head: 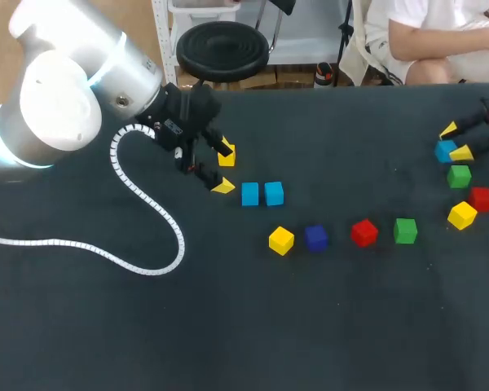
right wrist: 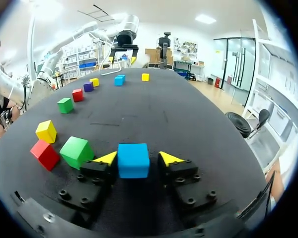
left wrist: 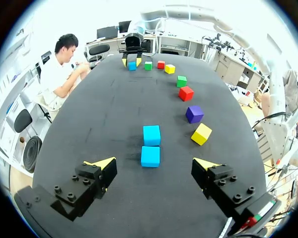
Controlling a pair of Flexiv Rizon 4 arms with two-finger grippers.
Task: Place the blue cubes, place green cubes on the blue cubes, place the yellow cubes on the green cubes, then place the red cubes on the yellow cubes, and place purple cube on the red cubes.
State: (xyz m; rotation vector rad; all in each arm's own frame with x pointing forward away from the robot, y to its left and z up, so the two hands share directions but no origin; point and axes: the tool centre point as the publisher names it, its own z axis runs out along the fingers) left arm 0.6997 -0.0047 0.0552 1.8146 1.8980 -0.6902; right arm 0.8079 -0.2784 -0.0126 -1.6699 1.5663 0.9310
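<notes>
My right gripper (head: 455, 140) (right wrist: 137, 158) stands open at the table's right edge with a blue cube (head: 446, 151) (right wrist: 133, 159) between its fingers. One tip is against the cube and the other stands a little off it. Beside it lie a green cube (head: 459, 175) (right wrist: 76, 151), a red cube (head: 480, 198) and a yellow cube (head: 462, 215). My left gripper (head: 224, 169) (left wrist: 155, 166) is open just short of two blue cubes (head: 250, 194) (head: 274, 193) lying side by side, the nearer blue cube (left wrist: 150, 156) ahead of its fingertips.
Across the middle of the dark table (head: 228, 326) runs a row: yellow cube (head: 281, 240), purple cube (head: 315, 237), red cube (head: 363, 232), green cube (head: 405, 230). Another yellow block (right wrist: 145, 77) lies beyond the blue pair. A white cable (head: 147, 220) trails from my left arm.
</notes>
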